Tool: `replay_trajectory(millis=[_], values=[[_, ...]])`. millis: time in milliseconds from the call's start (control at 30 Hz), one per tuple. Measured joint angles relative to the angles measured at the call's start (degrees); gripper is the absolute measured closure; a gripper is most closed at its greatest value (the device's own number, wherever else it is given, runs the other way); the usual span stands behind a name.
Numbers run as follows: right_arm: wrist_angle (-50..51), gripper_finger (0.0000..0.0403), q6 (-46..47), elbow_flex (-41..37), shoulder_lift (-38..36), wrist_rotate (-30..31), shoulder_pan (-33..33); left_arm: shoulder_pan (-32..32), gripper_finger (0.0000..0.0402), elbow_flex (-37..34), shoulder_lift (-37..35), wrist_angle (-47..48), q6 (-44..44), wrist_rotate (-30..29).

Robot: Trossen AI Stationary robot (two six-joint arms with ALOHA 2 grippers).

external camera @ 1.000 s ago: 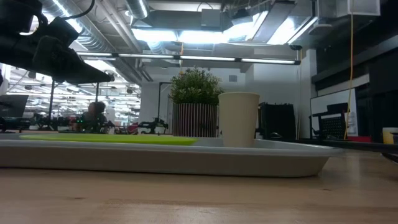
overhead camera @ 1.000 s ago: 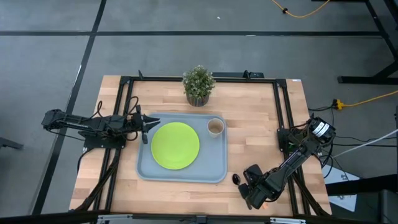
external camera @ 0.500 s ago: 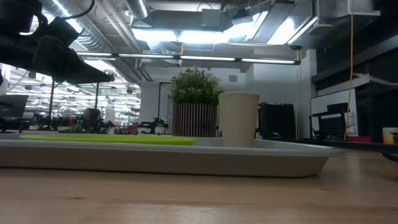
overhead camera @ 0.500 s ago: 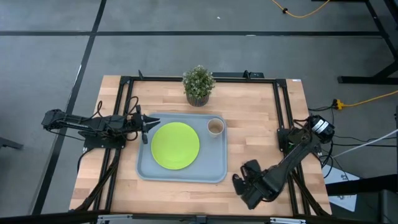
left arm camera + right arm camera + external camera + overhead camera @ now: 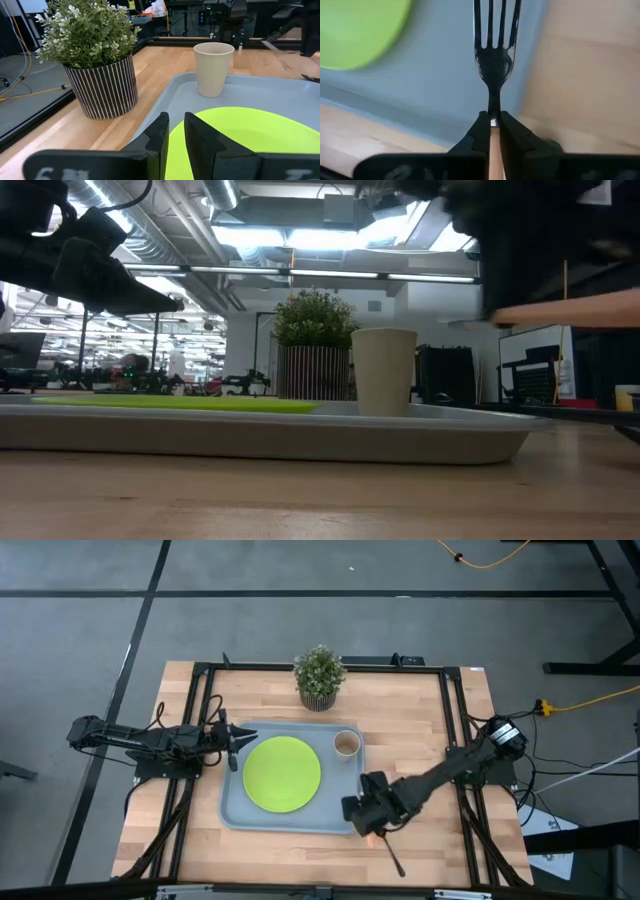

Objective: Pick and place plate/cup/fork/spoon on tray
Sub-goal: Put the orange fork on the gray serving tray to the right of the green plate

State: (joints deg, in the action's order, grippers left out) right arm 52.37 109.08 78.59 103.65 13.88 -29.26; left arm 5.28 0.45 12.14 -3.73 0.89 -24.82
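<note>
The grey-blue tray [image 5: 240, 810] lies mid-table with the lime-green plate [image 5: 283, 773] and the beige cup [image 5: 346, 744] on it. My right gripper [image 5: 360, 812] is at the tray's near right corner, shut on the fork [image 5: 493, 47]. The fork's tines point in over the tray. The dark spoon [image 5: 393, 858] lies on the table just near of that gripper. The spoon's bowl shows at the left wrist view's right edge. My left gripper [image 5: 233, 745] waits shut above the tray's left rim. In the left wrist view its tips [image 5: 175, 131] sit before the plate [image 5: 250, 135]. My right gripper pinches the fork between its two fingers at the top of the orange handle [image 5: 493, 131], just behind the neck. The fingers lie along the fork, and the handle runs back between them. The fork is lifted clear, tines forward toward the tray.
A potted plant in a striped pot [image 5: 319, 675] stands at the table's far edge behind the tray. Black rails [image 5: 455, 730] run along the table's left and right sides. Bare wood lies right of the tray and along the near edge.
My right gripper has gone from the table's near right corner up and toward the tray's near right corner, staying shut on the fork. Its arm now shows at the low view's upper right. The spoon has stayed on the table. The left arm has kept still.
</note>
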Motion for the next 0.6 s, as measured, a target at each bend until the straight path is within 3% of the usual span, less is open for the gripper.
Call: replay_trajectory(millis=[233,600], values=[[-4.82,0.0383,-5.89,0.00,3.27,-0.70,4.88,0.00,0.0348,0.00,0.00,0.00,0.02,0.02],[-5.82,0.0383,-4.17,0.00,8.25,-1.65,9.95,0.00,0.0348,0.00,0.00,0.00,0.00,0.02]])
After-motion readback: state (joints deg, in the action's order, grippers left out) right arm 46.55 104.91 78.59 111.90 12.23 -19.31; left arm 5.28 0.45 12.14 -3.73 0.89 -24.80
